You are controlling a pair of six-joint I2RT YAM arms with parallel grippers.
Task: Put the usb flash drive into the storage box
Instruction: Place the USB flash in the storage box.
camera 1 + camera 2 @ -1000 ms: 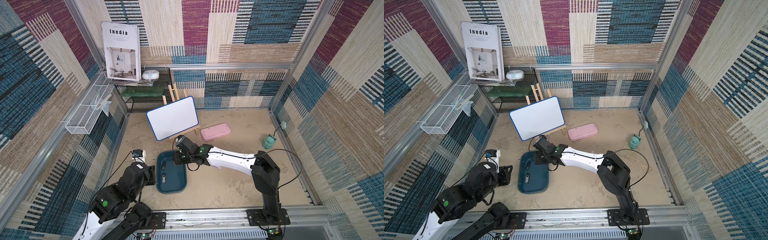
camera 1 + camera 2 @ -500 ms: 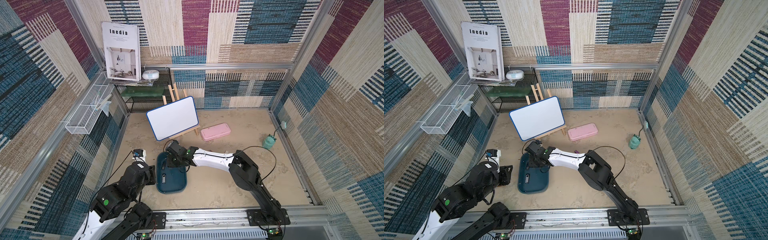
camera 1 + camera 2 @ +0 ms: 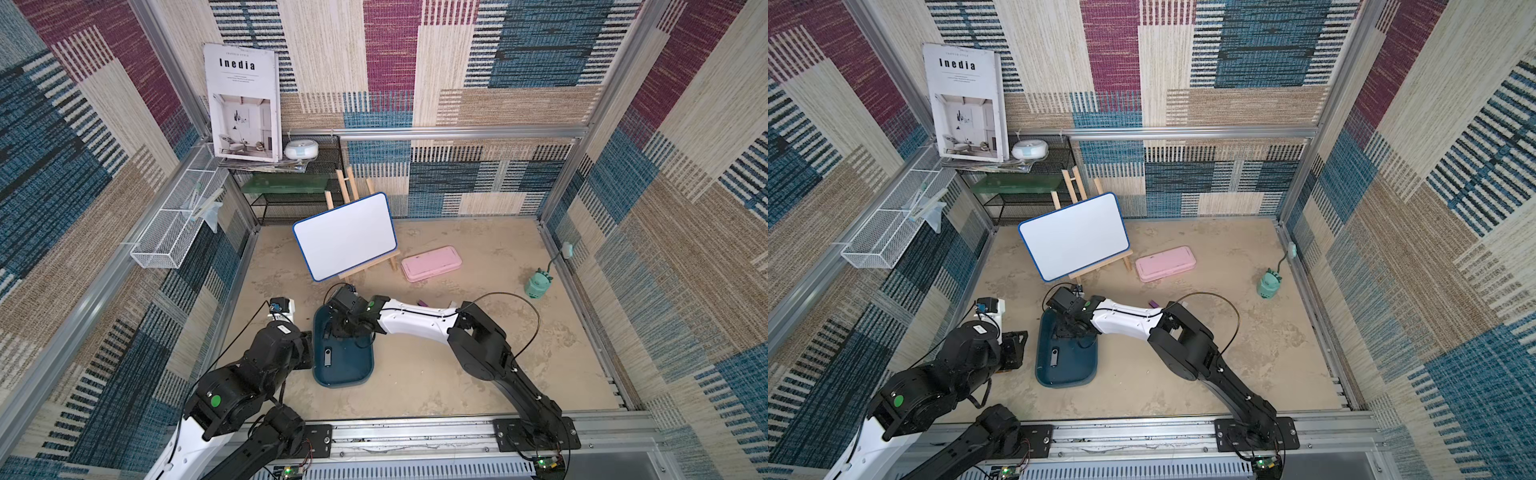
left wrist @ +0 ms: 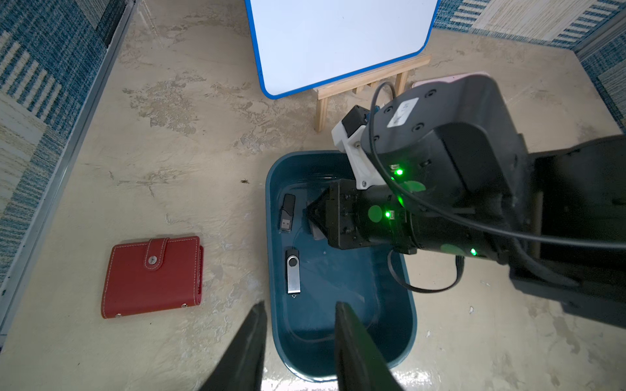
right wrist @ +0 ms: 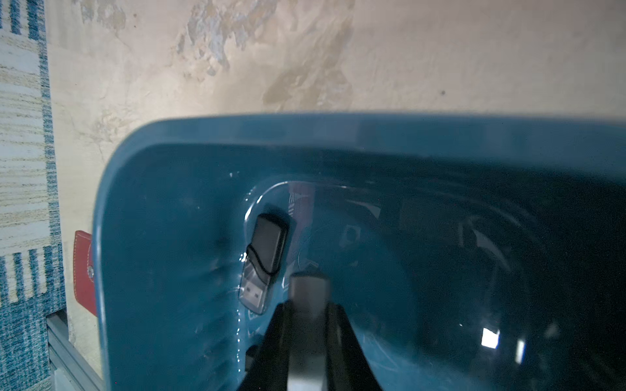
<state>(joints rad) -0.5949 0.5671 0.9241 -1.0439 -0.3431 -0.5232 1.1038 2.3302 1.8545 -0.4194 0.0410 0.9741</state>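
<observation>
The storage box [image 3: 349, 374] [image 3: 1073, 372] is a dark teal tray on the sandy floor, seen in both top views. Two usb flash drives lie in it: a black and silver swivel one [image 4: 292, 270] [image 3: 328, 356], and a black one with a clear cap [image 4: 287, 211] [image 5: 266, 257]. My right gripper [image 5: 309, 306] [image 4: 313, 216] is low inside the box's far end, shut on a grey usb flash drive [image 5: 309, 287] that sticks out past its fingertips, beside the capped drive. My left gripper [image 4: 299, 308] hangs open and empty over the box's near left rim.
A red wallet [image 4: 152, 276] lies on the floor left of the box. Behind it a whiteboard on a wooden easel [image 3: 345, 235] stands, with a pink case [image 3: 431, 262] to its right. A green lamp [image 3: 538, 284] is at the far right, a wire basket [image 3: 174, 232] on the left wall.
My right arm has swung left and lowered, carrying its gripper from the box's far right rim to inside its far end. The left arm has not moved.
</observation>
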